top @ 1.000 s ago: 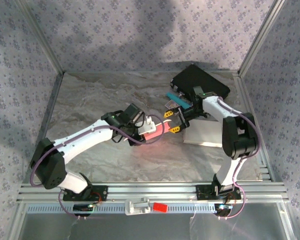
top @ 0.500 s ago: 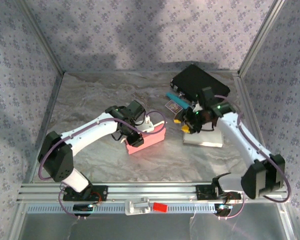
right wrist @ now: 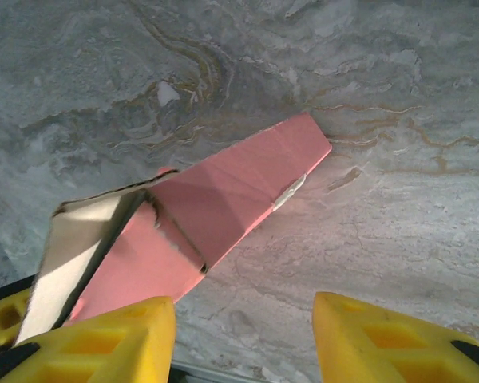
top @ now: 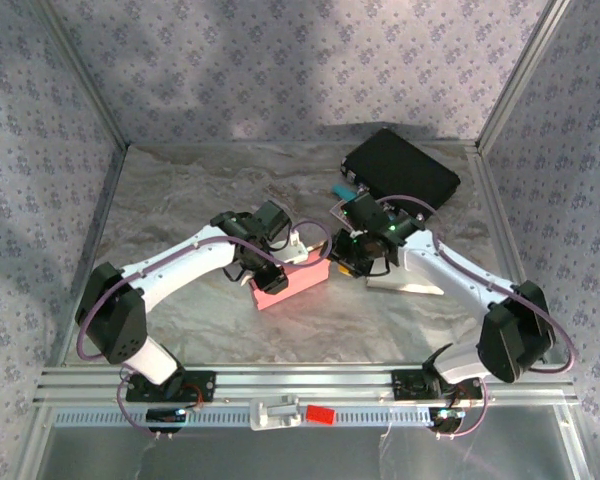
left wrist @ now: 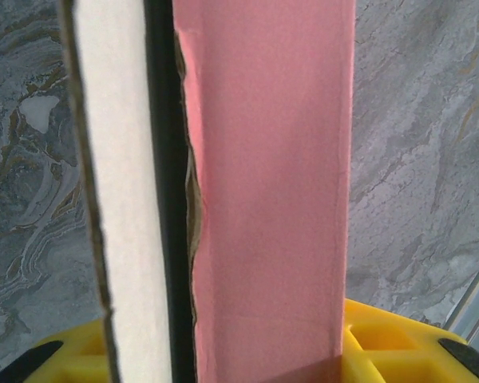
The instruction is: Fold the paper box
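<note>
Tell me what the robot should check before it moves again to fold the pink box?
1. Left gripper holding the paper box: ok, the pink wall is clamped in it.
2. Right gripper ready to grab: ok, jaws apart over bare table.
3. Right gripper touching the box: cannot tell; the box end lies close at its side.
4. Box fully folded: not ok, the white flap stands loose with a dark gap beside it.
5. White sheets out of the way: ok, lying apart from the box.
</note>
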